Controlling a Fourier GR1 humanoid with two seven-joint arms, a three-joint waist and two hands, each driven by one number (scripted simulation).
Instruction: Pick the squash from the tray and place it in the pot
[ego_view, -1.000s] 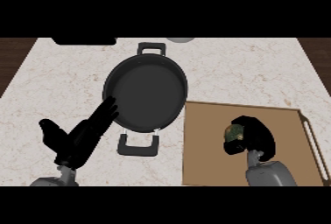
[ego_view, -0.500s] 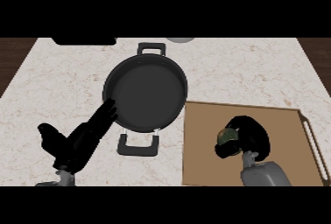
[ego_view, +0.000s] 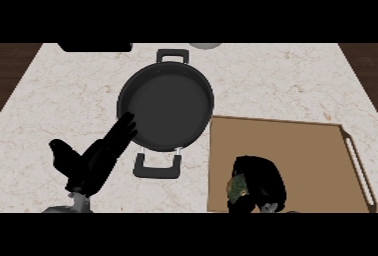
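Step in hand: the grasp; right hand (ego_view: 260, 180) sits over the squash (ego_view: 237, 190) at the near-left part of the tray (ego_view: 295, 145), fingers curled round it — only a green, mottled sliver shows at the hand's left side, the rest is hidden. Can't tell from this angle whether the squash is resting on the tray or just off it. Pot (ego_view: 166, 107) stands on the counter (ego_view: 295, 80) up and left of the tray, its rim (ego_view: 211, 102) just beside the tray's far-left corner; squash not in it yet, so placing is all to do. Left hand (ego_view: 92, 162) rests open, fingers straight, just left of the pot's near handle (ego_view: 157, 169); not involved. Next move, as I judge it: lift clear of the tray; carry up-left across the rim; lower into the middle of the pot; uncurl the fingers — mind the near handle on the way over.
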